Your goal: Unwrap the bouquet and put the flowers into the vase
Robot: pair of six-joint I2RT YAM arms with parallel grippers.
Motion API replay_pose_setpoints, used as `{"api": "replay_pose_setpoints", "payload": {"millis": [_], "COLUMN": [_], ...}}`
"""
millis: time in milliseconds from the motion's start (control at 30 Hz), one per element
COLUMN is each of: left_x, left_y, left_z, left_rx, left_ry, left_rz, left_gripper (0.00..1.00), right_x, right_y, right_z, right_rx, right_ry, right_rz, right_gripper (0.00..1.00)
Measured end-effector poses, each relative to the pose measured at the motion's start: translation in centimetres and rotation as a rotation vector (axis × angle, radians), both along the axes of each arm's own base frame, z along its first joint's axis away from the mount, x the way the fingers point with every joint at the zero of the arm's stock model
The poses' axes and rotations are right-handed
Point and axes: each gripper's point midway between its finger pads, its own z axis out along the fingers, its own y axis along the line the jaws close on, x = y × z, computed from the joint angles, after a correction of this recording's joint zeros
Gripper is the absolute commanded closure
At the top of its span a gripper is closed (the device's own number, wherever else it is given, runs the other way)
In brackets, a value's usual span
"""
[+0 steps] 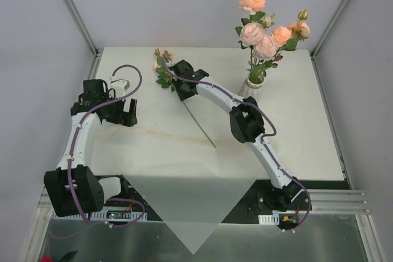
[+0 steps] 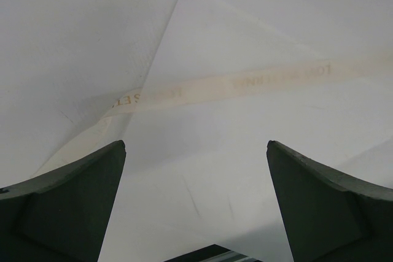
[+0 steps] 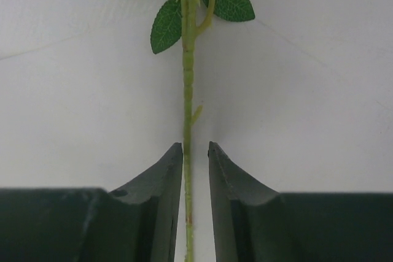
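The vase (image 1: 254, 87) stands at the back right with several peach-pink flowers (image 1: 265, 35) upright in it. One more flower lies flat on the white paper, its bloom (image 1: 163, 58) toward the back and its stem (image 1: 201, 127) running forward and right. My right gripper (image 1: 177, 85) straddles that stem (image 3: 188, 90) just below the leaves (image 3: 230, 1). The jaws (image 3: 195, 145) are narrow: the left finger touches the stem and a small gap shows on the right. The bouquet's paper (image 2: 245, 29) lies spread under my left gripper (image 2: 196, 145), which is open and empty.
The paper sheet (image 1: 184, 213) covers the table and hangs in a point over the front edge. A cream printed ribbon (image 2: 245, 81) lies across it. Metal frame posts (image 1: 73, 10) and grey walls enclose the table on both sides.
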Motion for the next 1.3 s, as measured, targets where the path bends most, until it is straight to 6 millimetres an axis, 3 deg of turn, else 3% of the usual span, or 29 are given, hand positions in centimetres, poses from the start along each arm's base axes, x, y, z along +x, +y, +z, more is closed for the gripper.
{"api": "replay_pose_setpoints", "payload": {"millis": [333, 467, 600, 933, 1100, 1200, 1233, 1300], "left_x": [-0.5, -0.5, -0.5, -0.5, -0.5, -0.7, -0.8, -0.8], "left_y": [0.0, 0.0, 0.0, 0.0, 0.0, -0.1, -0.1, -0.1], "left_z": [-0.1, 0.2, 0.4, 0.4, 0.3, 0.0, -0.1, -0.1], "left_rx": [0.004, 0.007, 0.008, 0.008, 0.008, 0.006, 0.006, 0.006], "left_ry": [-0.004, -0.017, -0.024, -0.024, -0.022, -0.014, -0.011, -0.009], "left_rz": [-0.002, -0.002, -0.001, -0.001, -0.001, -0.001, -0.001, -0.001], "left_gripper": [0.01, 0.01, 0.01, 0.01, 0.01, 0.01, 0.01, 0.01], "right_x": [-0.9, -1.0, -1.2, -6.0, -7.6, -8.1, -8.2, -8.6], "right_y": [-0.8, -0.9, -1.3, -5.4, -5.3, -5.0, -5.0, -5.1], "right_z": [-0.9, -1.0, -1.0, 0.1, 2.6, 3.2, 3.2, 2.8], "right_rx": [-0.037, -0.041, -0.045, -0.115, -0.077, -0.065, -0.065, -0.078], "right_ry": [0.041, 0.041, 0.038, 0.047, 0.003, 0.002, 0.008, 0.039], "right_rz": [0.000, 0.002, -0.002, 0.003, 0.025, 0.032, 0.034, 0.035], "right_gripper": [0.87, 0.99, 0.99, 1.00, 1.00, 0.85, 0.74, 0.68]}}
